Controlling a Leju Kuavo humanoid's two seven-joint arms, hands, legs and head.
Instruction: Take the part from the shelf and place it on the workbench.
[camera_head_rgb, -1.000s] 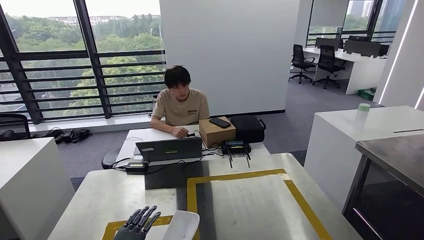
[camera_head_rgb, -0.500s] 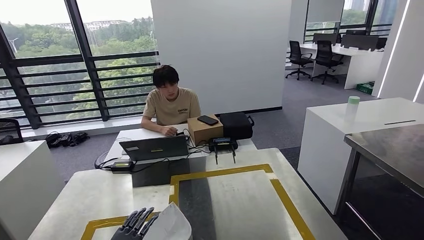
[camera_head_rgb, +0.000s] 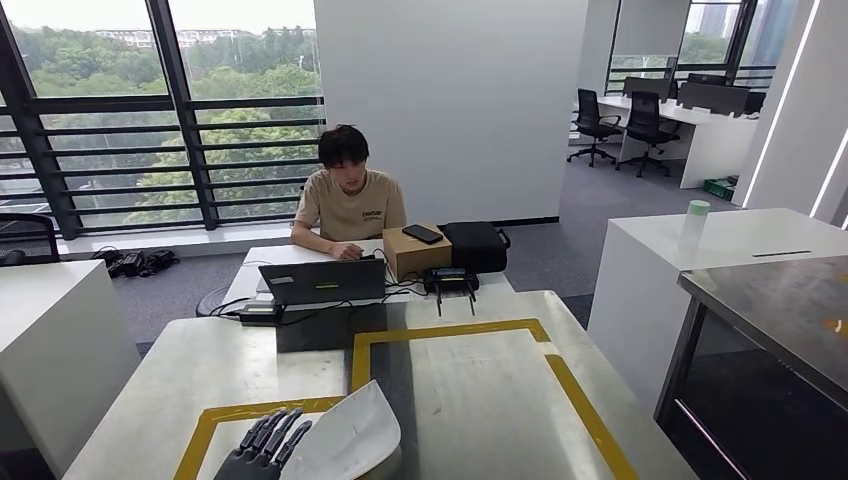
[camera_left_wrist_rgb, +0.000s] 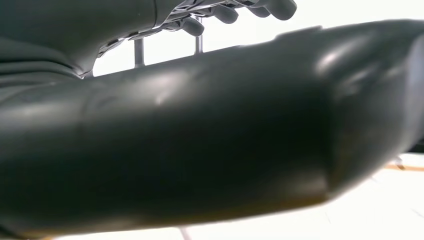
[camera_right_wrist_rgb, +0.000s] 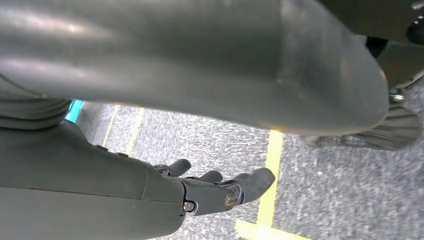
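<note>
The left hand (camera_head_rgb: 268, 446) holds the white part (camera_head_rgb: 345, 438) at six o'clock over the table (camera_head_rgb: 480, 400); it looks like a light, stiff, smooth shell, best gripped at the rim. The right hand (camera_right_wrist_rgb: 220, 192) hangs with nothing in it, fingers loosely curled.

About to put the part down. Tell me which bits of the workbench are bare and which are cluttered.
The left hand holds the white part over the workbench's near edge. Bare room: the patch inside the large yellow tape frame, and the strip left of it. Crowded: the far edge, with the laptop, cardboard box, black device and cables.
</note>
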